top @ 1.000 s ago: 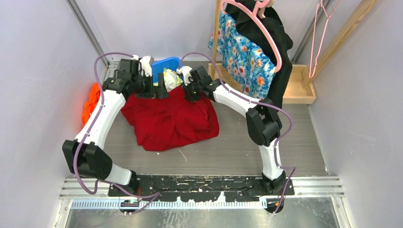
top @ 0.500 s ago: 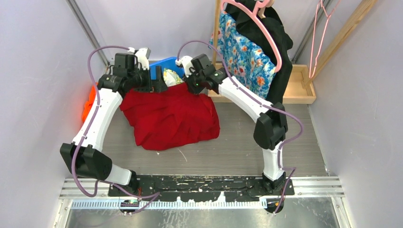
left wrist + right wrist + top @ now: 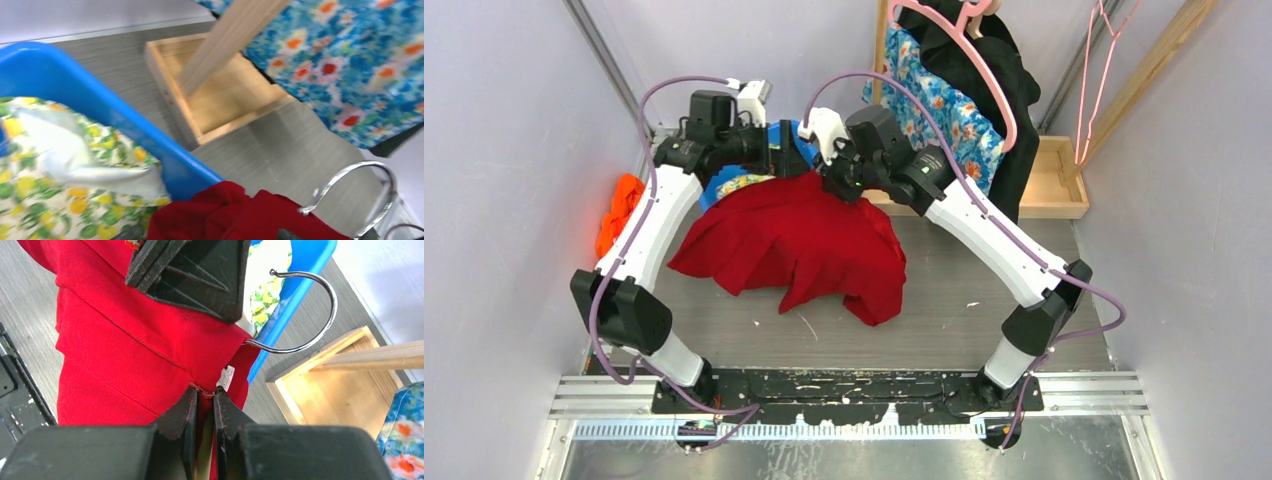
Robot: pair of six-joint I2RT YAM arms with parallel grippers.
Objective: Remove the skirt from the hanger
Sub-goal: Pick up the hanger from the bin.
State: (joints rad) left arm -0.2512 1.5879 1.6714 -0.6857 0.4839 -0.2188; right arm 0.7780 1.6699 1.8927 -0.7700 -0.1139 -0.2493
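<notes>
Here the red skirt (image 3: 799, 240) is at mid-table, its waist raised at the far end and its hem spread over the table (image 3: 944, 300) toward the near side; the right gripper (image 3: 204, 395) is at that waist, its fingers nearly together and pinching the waistband seam beside a small white label; a chrome hook (image 3: 305, 315) curves up out of the waist just to the far side of the pinch, and the rest of the hanger is hidden in the cloth; the left gripper (image 3: 789, 160) is close above the same spot, facing the right one, its fingers spread wide and gripping nothing that shows; from the left wrist the hook (image 3: 350, 195) appears beside a bunch of red cloth; just behind the skirt, at the far left, is a blue bin (image 3: 100, 110) holding a white cloth with yellow and green print (image 3: 65, 165); to its right stands a wooden base (image 3: 225, 100) with a slanted post; above it hang a blue flowered garment (image 3: 939, 110) and a black one (image 3: 1014, 90) on a pink hanger (image 3: 994, 90); an orange cloth (image 3: 619, 205) lies at the left wall.
</notes>
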